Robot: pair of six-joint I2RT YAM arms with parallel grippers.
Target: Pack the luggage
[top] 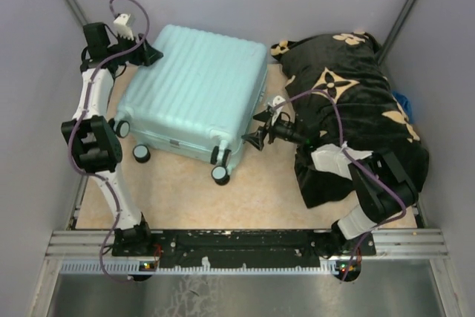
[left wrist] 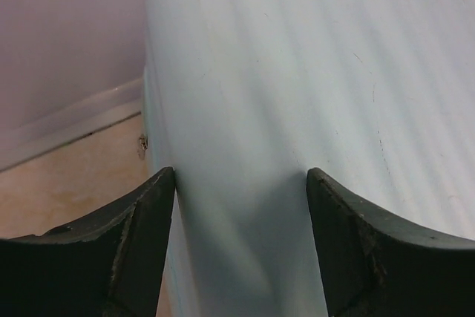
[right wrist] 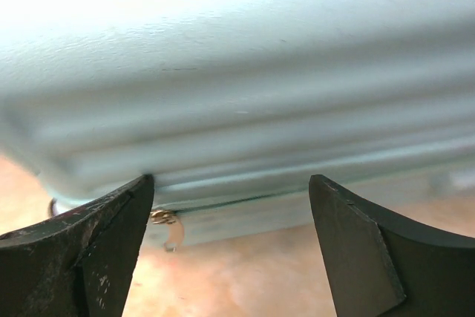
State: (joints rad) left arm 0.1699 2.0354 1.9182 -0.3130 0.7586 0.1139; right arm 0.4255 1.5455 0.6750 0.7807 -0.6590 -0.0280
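Observation:
The luggage (top: 194, 90) is a pale mint-blue ribbed suitcase lying closed on the tan floor, black wheels toward me. My left gripper (top: 152, 53) is open at its far left corner, jaws spread over the ribbed shell (left wrist: 312, 72). My right gripper (top: 256, 130) is open at the suitcase's right side, jaws facing the zip seam (right wrist: 245, 198). A small metal zip pull (right wrist: 169, 228) hangs from the seam close to the left finger (right wrist: 111, 243). The black blanket with tan flowers (top: 356, 109) lies bunched to the right of the suitcase.
Grey walls (top: 30, 72) close in the floor on the left, back and right. A metal rail (top: 245, 246) carries the arm bases at the near edge. Something blue (top: 403, 102) shows behind the blanket at the right wall.

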